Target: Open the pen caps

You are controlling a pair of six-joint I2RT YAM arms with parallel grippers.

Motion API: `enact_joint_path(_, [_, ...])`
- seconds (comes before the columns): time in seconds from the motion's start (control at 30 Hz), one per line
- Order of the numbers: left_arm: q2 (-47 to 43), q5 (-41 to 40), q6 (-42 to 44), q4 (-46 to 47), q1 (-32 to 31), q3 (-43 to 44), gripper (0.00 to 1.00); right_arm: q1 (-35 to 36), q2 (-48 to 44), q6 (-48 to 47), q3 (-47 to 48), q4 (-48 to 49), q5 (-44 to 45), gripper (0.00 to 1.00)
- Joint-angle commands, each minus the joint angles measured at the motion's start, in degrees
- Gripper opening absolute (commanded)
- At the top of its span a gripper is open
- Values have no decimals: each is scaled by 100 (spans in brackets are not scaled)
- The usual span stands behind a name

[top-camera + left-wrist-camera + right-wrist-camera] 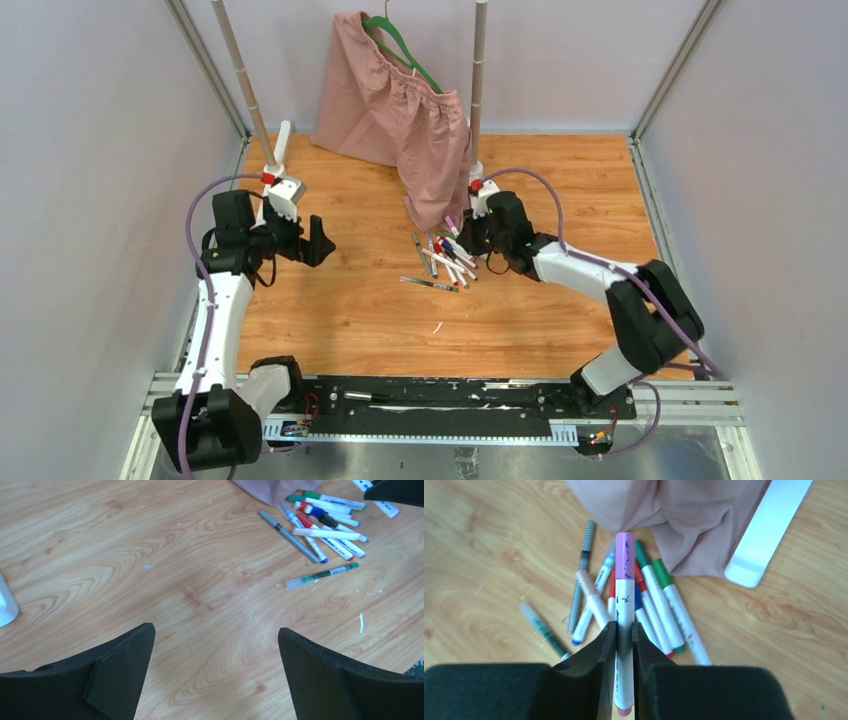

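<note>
Clamped in the right gripper (pixel 624 626), jaws pressing the barrel from both sides, a white pen (pixel 624 605) is pointing its purple cap (pixel 625 555) toward the top centre of the right wrist frame. The cap is sitting on the barrel, not yet pulled. The pen is clear of the wood.

Beyond it, the other pens (pixel 447 262) are lying loose in a heap at the centre of the overhead frame, their red, green and blue caps (pixel 663 573) looking seated as well. No loose cap is showing anywhere, so the job appears to be only starting, with every cap left to open.

At left of the overhead frame, the left gripper (pixel 318 240) is hanging over bare table (pixel 350 310), well apart from the heap, jaws spread wide and holding nothing.

No tray, cup or box is in view. A pink skirt (pixel 390 100) on a green hanger (pixel 400 45) is draping down at upper centre, its hem touching the heap.
</note>
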Motion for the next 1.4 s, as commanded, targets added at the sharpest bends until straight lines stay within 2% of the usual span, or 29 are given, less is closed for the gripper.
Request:
enact_joint_path(0.0, [-252,910,378,-156,19,-116,100,344,-857,255,-664,-176,-48,0])
enact_joint_path(0.1, [-423,1211,716,-156,-37,-167,100,625,-1639,448,-1216,-319,148,0])
enact_joint_path(0.17, [-597,1071,1078,-158,-235,-196,100,831,-2057,582,-1566,-340,145,0])
enact_joint_path(0.3, [-1022,575,2053,-490,-1061,-261,100,1173,-2376,661,-1511,-547,-126,0])
enact_joint_path(0.4, [-1278,410,2804,-990,-1525,-160,100,1317,-2093,649,-977,-752,-796,0])
enact_joint_path(0.47, [-1490,619,3273,-1351,-1602,-115,100,1403,-1783,636,-497,-967,-1359,0])
enact_joint_path(0.53, [-1822,782,4131,-1834,-1673,-99,100,1540,-1466,556,28,-1191,-1818,0])
enact_joint_path(0.67, [-2258,693,5043,-1890,-1958,-155,100,1744,-854,507,963,-1708,-2441,0])
enact_joint_path(0.87, [-2069,624,5199,-1896,-2458,-147,98,1997,-199,579,1781,-1957,-2933,0])
enact_joint_path(1.03, [-2014,143,5936,-1888,-3038,-324,94,2140,123,619,2093,-1982,-3241,0])
enact_joint_path(1.17, [-1623,-99,6024,-1896,-3177,-193,89,2212,257,686,2221,-1969,-3352,0])
enact_joint_path(1.37, [-1652,-360,6637,-1888,-3331,-410,79,2244,295,771,2315,-1918,-3453,0])
